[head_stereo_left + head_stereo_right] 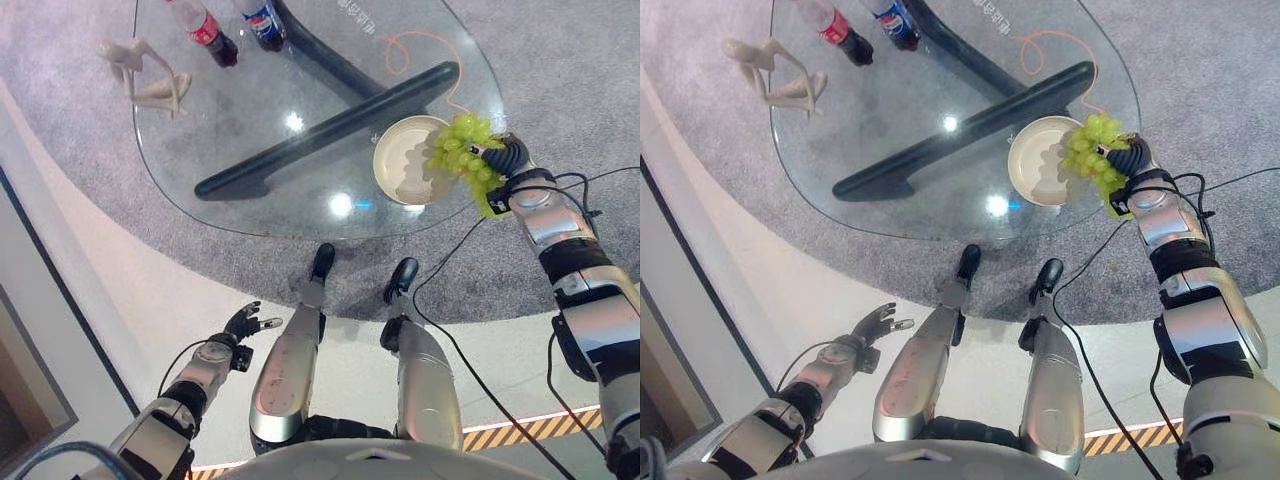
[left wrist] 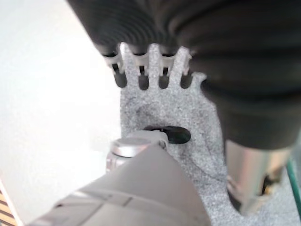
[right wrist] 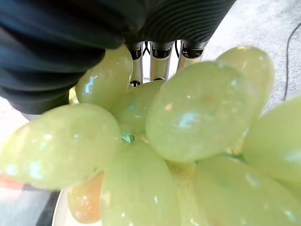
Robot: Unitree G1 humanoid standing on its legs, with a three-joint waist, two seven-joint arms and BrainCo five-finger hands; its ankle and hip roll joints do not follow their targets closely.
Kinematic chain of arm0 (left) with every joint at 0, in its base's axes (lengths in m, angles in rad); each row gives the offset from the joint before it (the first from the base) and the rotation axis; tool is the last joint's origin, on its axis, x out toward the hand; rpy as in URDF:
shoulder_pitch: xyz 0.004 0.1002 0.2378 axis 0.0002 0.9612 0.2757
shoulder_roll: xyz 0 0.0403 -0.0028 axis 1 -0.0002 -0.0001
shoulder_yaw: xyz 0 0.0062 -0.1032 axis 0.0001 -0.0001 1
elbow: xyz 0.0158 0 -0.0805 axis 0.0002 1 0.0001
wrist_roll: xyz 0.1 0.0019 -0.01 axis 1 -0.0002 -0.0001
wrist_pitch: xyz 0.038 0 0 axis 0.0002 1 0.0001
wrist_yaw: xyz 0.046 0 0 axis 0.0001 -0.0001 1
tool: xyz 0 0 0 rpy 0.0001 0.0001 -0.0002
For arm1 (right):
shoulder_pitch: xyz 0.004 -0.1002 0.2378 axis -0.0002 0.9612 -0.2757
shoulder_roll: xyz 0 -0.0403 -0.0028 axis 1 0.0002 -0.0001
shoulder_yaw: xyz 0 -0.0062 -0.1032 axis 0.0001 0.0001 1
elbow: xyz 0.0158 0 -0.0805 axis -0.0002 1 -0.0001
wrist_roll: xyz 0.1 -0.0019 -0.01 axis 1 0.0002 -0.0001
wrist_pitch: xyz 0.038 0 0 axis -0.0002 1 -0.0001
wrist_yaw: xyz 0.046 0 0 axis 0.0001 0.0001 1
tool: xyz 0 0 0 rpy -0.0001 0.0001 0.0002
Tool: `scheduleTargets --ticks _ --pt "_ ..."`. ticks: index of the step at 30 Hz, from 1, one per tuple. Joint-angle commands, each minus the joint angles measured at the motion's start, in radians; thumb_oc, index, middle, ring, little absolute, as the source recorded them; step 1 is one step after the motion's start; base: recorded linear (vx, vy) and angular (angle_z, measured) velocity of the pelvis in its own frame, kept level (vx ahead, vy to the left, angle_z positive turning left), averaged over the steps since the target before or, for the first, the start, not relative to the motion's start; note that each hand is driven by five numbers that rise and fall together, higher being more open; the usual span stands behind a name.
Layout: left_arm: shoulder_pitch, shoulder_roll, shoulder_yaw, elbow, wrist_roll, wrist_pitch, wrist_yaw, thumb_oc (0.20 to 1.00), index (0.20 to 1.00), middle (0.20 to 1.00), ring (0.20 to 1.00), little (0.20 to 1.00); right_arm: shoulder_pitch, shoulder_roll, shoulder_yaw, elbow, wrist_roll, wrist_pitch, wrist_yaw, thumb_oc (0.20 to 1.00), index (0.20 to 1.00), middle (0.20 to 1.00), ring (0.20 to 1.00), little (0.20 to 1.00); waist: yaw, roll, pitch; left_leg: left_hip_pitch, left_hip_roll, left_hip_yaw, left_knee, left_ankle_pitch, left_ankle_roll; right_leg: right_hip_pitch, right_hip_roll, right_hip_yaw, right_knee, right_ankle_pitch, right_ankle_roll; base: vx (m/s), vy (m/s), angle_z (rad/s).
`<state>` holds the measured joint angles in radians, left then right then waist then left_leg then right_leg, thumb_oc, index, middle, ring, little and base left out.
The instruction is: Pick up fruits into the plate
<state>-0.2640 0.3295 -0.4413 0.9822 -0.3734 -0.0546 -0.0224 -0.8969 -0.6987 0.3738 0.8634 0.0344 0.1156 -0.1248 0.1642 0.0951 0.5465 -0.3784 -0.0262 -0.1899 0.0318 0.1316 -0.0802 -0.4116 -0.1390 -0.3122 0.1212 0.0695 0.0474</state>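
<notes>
Apparently grapes (image 1: 462, 146) sit within right hand (image 1: 503, 154) fingers (image 3: 160, 59).

Bottles (image 1: 232, 28), figurine (image 1: 148, 74) far; plate (image 1: 405, 160) approach clear.

Green grapes (image 1: 462, 150) over cream plate (image 1: 400, 165)

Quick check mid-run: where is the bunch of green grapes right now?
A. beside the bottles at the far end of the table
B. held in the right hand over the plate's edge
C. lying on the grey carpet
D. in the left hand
B: the right hand grips the grapes at the rim of the plate.
</notes>
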Motion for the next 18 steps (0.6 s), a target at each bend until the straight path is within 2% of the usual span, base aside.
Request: scheduleTargets --ticks 1,11,18 --pt "0.032 0.026 -0.032 -0.034 -0.030 -0.024 0.023 1.000 1.000 1.000 1.000 1.000 -0.058 -0.039 0.081 -0.014 -0.029 -0.002 -0.032 0.200 0.200 0.200 0.200 0.200 0.002 -0.002 -0.027 -0.086 -0.053 0.074 0.161 -0.139 0.053 -0.066 0.016 0.021 0.126 -0.100 0.007 -0.04 0.063 0.07" --pt "0.018 0.010 -0.040 -0.053 -0.051 -0.032 0.038 1.000 1.000 1.000 1.000 1.000 -0.105 0.004 0.120 0.004 -0.101 0.055 -0.051 0.200 0.200 0.200 0.200 0.200 0.022 -0.001 -0.027 -0.115 -0.061 0.084 0.156 -0.127 0.059 -0.105 0.004 0.018 0.137 -0.091 0.020 -0.04 0.064 0.04" --pt "0.011 0.002 -0.049 -0.059 -0.061 -0.044 0.052 1.000 1.000 1.000 1.000 1.000 -0.129 0.044 0.145 0.043 -0.169 0.099 -0.101 0.200 0.200 0.200 0.200 0.200 0.040 0.006 -0.027 -0.143 -0.070 0.081 0.153 -0.121 0.067 -0.138 -0.008 0.012 0.146 -0.082 0.031 -0.03 0.059 0.05"
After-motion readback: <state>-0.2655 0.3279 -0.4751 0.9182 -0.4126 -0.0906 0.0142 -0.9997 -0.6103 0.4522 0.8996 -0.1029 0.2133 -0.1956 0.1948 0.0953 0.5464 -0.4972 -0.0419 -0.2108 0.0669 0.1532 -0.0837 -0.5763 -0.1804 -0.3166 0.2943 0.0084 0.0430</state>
